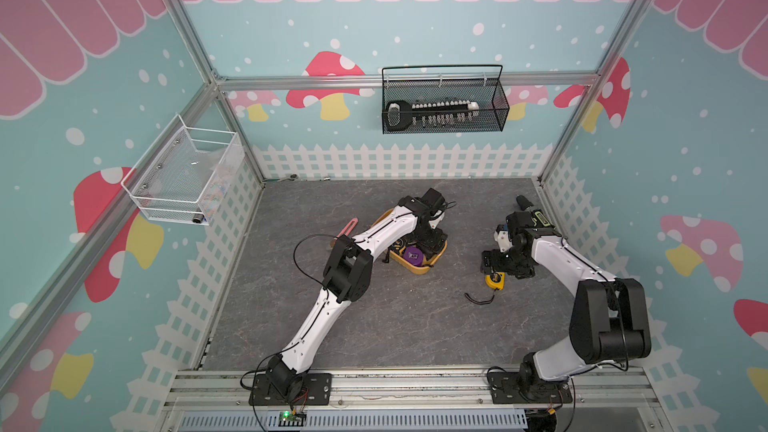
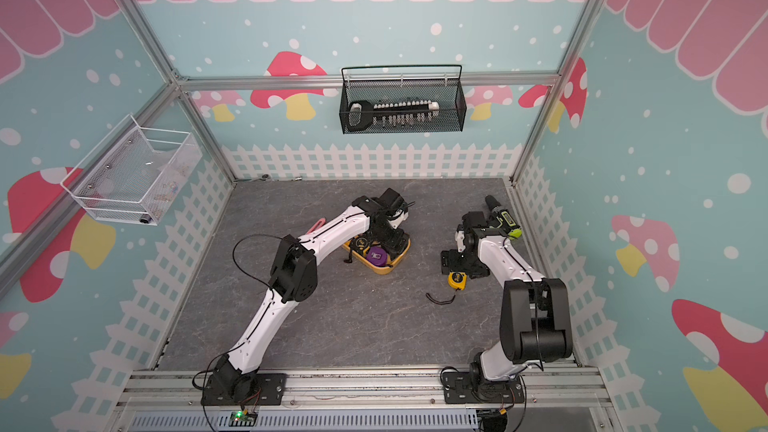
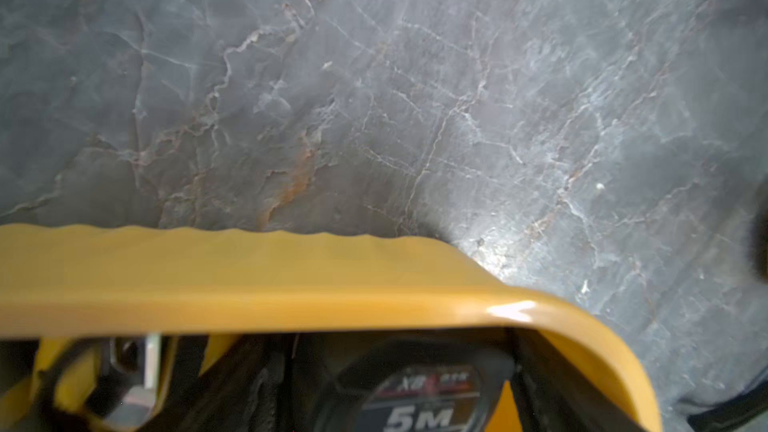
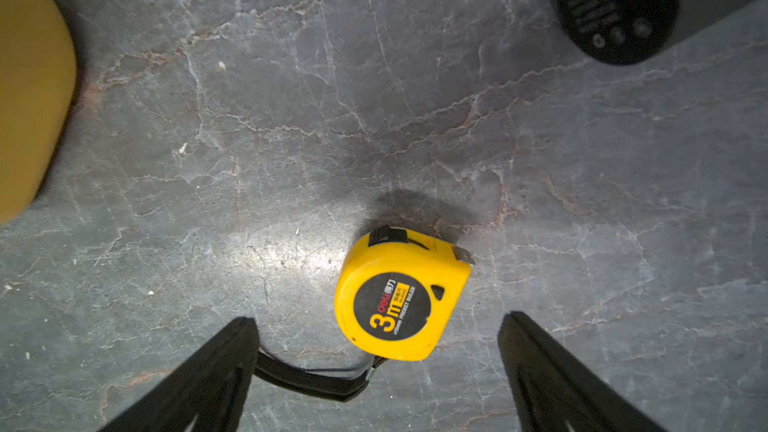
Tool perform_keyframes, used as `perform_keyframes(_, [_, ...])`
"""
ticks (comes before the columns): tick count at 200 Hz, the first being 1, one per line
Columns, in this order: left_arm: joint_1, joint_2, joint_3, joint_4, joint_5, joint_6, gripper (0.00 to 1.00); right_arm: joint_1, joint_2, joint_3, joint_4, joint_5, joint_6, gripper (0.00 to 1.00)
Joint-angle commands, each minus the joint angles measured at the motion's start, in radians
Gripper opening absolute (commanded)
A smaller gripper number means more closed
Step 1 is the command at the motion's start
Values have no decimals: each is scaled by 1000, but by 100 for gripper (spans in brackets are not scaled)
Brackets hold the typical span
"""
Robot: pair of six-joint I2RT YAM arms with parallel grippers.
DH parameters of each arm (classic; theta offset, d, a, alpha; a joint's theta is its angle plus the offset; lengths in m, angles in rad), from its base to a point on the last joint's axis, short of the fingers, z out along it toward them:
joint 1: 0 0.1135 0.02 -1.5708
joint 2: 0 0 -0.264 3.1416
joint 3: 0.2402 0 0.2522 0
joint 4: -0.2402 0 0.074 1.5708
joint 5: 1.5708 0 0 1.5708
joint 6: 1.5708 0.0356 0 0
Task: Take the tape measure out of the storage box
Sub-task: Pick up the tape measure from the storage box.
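Tape measure (image 4: pixel 401 295): yellow, marked 3m, flat; I see it outside the storage box (image 1: pixel 420 270), well apart.
Storage box: yellow-orange, upright, holding a 5M tape (image 3: pixel 419 405).

Right claw (image 4: pixel 378 317) spread wide, facing down; left claw (image 1: pixel 432 242) jaws unclear.

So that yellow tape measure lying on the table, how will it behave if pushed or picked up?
The yellow tape measure lies flat on its broad side, so it would probably slide, not roll. Its smooth plastic shell may slip between jaws. The black strap looks limp and would likely trail.
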Motion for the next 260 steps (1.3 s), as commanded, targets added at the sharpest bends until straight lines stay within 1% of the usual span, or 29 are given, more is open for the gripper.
perform_keyframes(1, [0,30,-43,18,5,9,90,-2,8,24,-14,-22,-13,98])
perform_keyframes(12, [-1,23,-60,19,2,10,86,-2,7,26,-14,-24,-13,98])
perform_keyframes(41, [0,-9,-85,20,-18,7,63,-2,-3,28,-14,-41,-12,97])
perform_keyframes(63, [9,-57,-93,25,-29,-6,50,-2,-29,23,-5,-85,-18,96])
perform_keyframes(80, [27,-109,-103,37,-20,-35,46,-1,-66,11,19,-141,-30,95])
perform_keyframes(114, [74,-201,-129,47,23,-96,41,5,-142,-13,76,-285,-51,93])
perform_keyframes(145, [124,-273,-187,69,96,-227,39,28,-197,-50,186,-434,-45,91])
perform_keyframes(162, [135,-311,-222,100,137,-283,39,49,-216,-101,315,-497,14,91])
perform_keyframes(181, [139,-342,-251,122,192,-346,39,71,-220,-173,527,-568,140,91])
perform_keyframes(198, [140,-372,-296,169,250,-417,39,112,-206,-198,683,-568,231,91])
perform_keyframes(211, [140,-396,-333,208,283,-468,38,158,-181,-191,763,-548,280,92])
perform_keyframes(238, [140,-443,-405,297,314,-545,38,246,-103,-167,916,-526,371,92])
perform_keyframes(260, [140,-460,-432,330,337,-581,38,272,-38,-165,1016,-523,449,91])
